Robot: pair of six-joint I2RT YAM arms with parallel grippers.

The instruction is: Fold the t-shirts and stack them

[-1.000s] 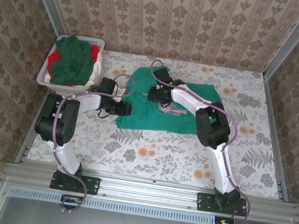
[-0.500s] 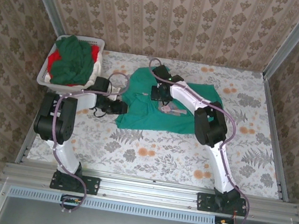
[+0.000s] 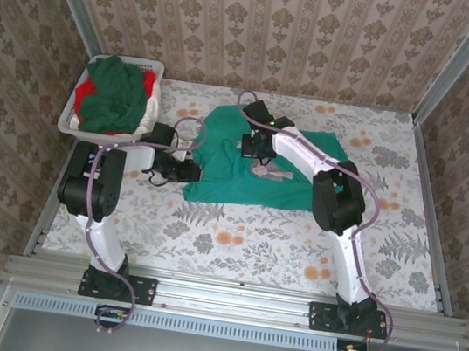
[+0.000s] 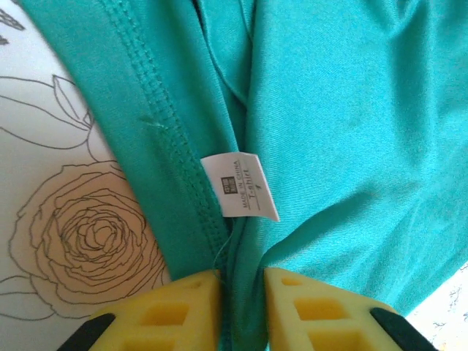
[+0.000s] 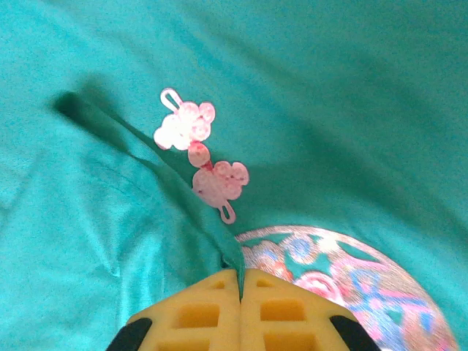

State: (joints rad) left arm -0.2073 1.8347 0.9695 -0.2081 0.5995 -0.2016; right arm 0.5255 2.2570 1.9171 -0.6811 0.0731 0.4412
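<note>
Your left hand [image 4: 241, 311] pinches the 9 o'clock hem of the teal-green cloth t-shirt [image 3: 224, 183] spread mid-tabletop [image 3: 234, 237]. Its white label [image 4: 240, 186] reads "MADE IN CHINA". Your right hand [image 5: 240, 292], stretched toward 12 o'clock, clamps a mid-shirt fold.

One teal t-shirt [image 3: 216, 182], one dark green t-shirt [image 3: 114, 96], one red t-shirt [image 3: 148, 83], one basket [image 3: 69, 124], two robot arms [image 3: 91, 189]

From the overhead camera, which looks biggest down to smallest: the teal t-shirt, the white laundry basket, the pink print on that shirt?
1. teal t-shirt, clearly largest
2. laundry basket
3. chest print, smallest
</note>
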